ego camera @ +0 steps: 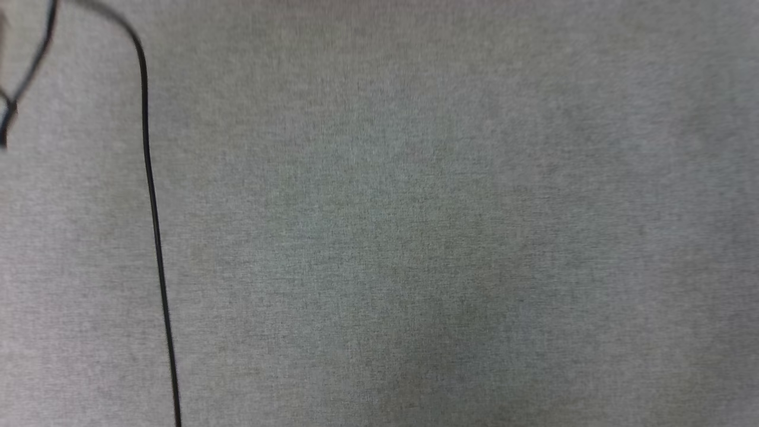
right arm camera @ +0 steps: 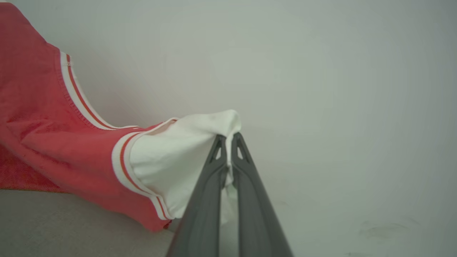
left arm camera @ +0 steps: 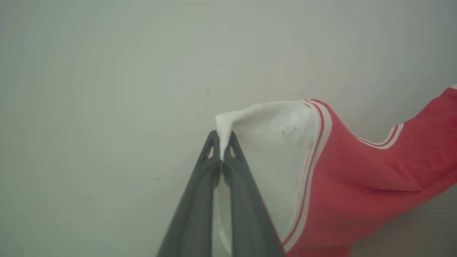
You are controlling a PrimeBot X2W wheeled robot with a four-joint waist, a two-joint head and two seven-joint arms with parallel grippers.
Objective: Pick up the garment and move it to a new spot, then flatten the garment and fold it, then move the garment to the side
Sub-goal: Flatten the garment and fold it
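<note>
The garment [left arm camera: 357, 171] is a red jersey with white sleeves and red-and-white striped trim. In the left wrist view my left gripper [left arm camera: 222, 137] is shut on the tip of one white sleeve, and the red body hangs away to the right. In the right wrist view my right gripper [right arm camera: 228, 139] is shut on the other white sleeve of the garment [right arm camera: 46, 142], whose red body stretches off to the left. The jersey is held up between both grippers in front of a pale wall. Its numerals are hidden.
The head view looks down on a grey fabric surface [ego camera: 415, 237]. A thin black cable [ego camera: 155, 225] runs down its left side, with another loop [ego camera: 24, 77] at the upper left corner. A grey surface [right arm camera: 71, 228] lies below the jersey in the right wrist view.
</note>
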